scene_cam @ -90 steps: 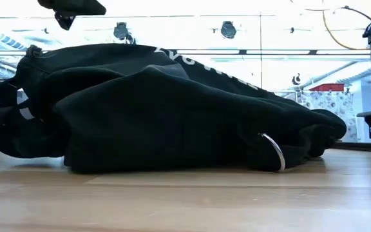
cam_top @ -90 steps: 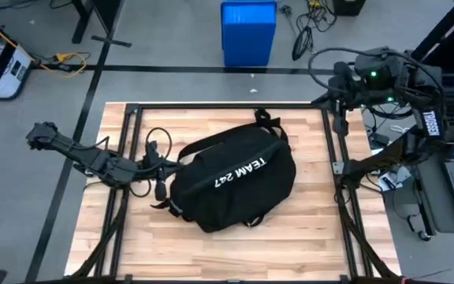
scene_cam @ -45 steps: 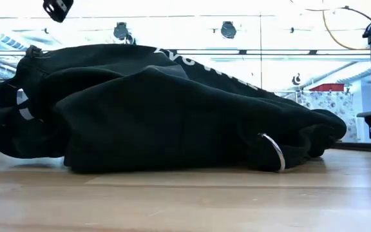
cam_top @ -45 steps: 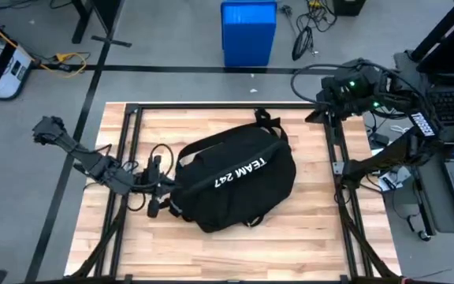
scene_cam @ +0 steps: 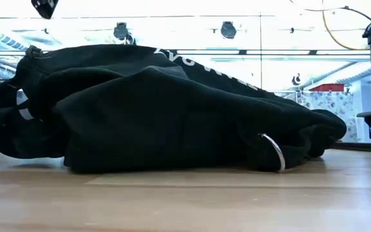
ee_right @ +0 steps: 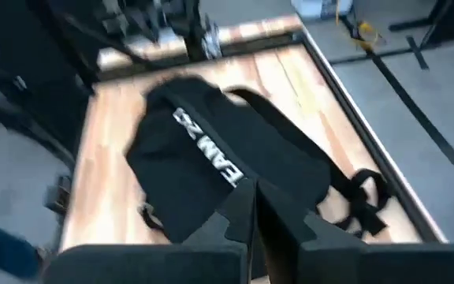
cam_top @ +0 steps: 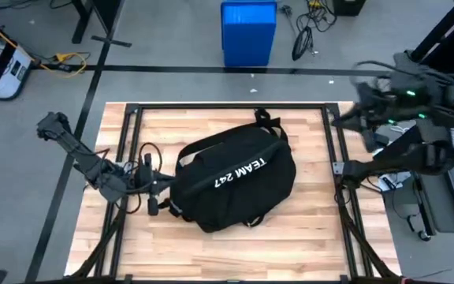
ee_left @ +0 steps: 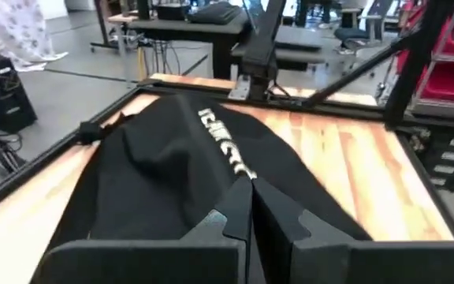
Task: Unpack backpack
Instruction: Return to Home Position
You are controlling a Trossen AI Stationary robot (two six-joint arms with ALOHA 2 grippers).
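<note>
High view: large black soft fabric backpack point(cam_top: 235, 177) mid-frame on the wooden worktop point(cam_top: 306, 229); left jaws closed (empty) beside its left edge, right jaws apparently closed upper right; straps point(cam_top: 262, 120) could snag them.

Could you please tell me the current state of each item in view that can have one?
backpack: lying on its side on the table, lettering up, no opening showing.
left gripper: shut, empty, raised beside the backpack.
right gripper: shut, empty, raised off the table's right edge.
blue bin: upright on the floor beyond the table.
</note>
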